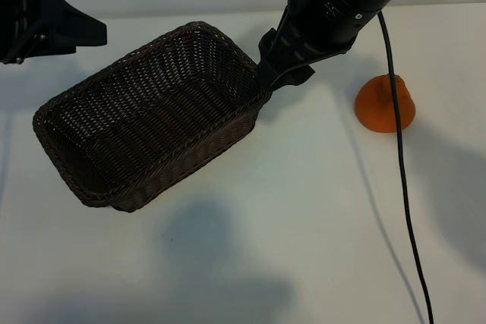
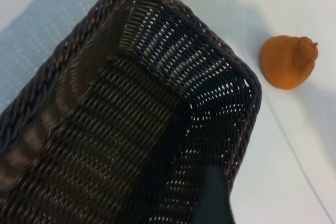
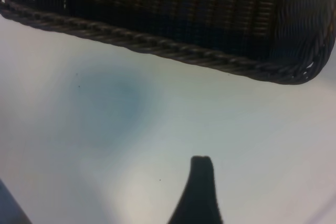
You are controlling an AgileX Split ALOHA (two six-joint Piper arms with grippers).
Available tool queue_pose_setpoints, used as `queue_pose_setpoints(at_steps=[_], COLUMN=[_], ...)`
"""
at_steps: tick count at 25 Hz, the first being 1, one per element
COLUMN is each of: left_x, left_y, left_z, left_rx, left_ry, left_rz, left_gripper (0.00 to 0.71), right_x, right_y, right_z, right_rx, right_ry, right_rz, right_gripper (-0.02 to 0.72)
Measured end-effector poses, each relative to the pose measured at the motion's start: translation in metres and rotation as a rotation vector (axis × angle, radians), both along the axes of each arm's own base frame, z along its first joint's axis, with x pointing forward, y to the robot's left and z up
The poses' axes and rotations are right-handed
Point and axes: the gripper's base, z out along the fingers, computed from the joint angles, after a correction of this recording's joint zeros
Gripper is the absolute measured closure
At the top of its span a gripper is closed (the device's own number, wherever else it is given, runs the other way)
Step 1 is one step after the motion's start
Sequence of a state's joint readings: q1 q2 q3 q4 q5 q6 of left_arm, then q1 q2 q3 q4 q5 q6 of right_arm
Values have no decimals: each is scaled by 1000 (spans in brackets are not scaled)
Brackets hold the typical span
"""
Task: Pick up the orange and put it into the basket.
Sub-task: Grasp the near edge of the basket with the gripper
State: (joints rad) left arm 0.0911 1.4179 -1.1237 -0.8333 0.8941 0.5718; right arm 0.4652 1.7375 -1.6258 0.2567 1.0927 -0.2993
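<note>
Orange (image 1: 383, 104) is shown resting on the white table (image 1: 304, 225), well apart from the basket (image 1: 144, 115) and outside it, so the transfer is judged not yet begun. A black cable (image 1: 402, 187) is seen crossing in front of the fruit and running along the table toward the near edge; it hangs from the right arm and may brush the fruit during an approach.

Nearer the camera, the table is bare apart from soft shadows cast by the arms. The basket is laid diagonally, one short end toward the near left, the other toward the right arm; its interior is seen to be empty, which leaves the whole floor free to receive the fruit.

The right hand (image 1: 285, 73) is held just above the basket's far right corner, between basket and orange, with its fingers spread and nothing between them. In the right wrist view, only the braided rim and bare table are seen below it, so the hand is judged not yet aligned over the fruit; a sideways move away from the basket would be needed before descent.

Farthest back, the left hand (image 1: 57, 28) is kept at the left edge, above the table and clear of the basket, likewise open and empty, presumably parked to leave the workspace unobstructed.
</note>
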Motion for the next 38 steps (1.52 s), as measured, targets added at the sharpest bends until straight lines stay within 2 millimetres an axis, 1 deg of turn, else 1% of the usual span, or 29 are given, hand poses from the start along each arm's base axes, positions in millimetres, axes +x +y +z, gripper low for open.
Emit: queue_pose_setpoints(at_steps=[10,18,20,22,24,26,29,31,35,38], left_x=[-2,0,-2,-10,-23,-40,-64,-79,-88,-84], left_y=[1,0,2,6,11,17,24,28,34,36], left_z=[-2,1,0,-1,-7,-16,-29,-43,-69,-82], left_rx=[20,-12,9,51,105,156,174,177,178,164], left_ry=[12,1,25,51,82,107,130,150,170,190], left_rz=[-15,9,30,84,159,248,401,510,639,688], left_gripper=[122,122,122,122,122,122,122,122,122,122], right_x=[1,1,2,2,2,2,2,2,2,2], right_y=[0,1,1,1,1,1,1,1,1,1], right_z=[0,1,1,1,1,1,1,1,1,1], right_rx=[5,8,10,10,10,10,10,10,11,11], right_ry=[-11,-17,-20,-20,-20,-20,-20,-21,-21,-21], right_rz=[-3,-5,-6,-6,-6,-6,-6,-6,-6,-6], right_gripper=[110,110,110,110,110,110,110,110,110,110])
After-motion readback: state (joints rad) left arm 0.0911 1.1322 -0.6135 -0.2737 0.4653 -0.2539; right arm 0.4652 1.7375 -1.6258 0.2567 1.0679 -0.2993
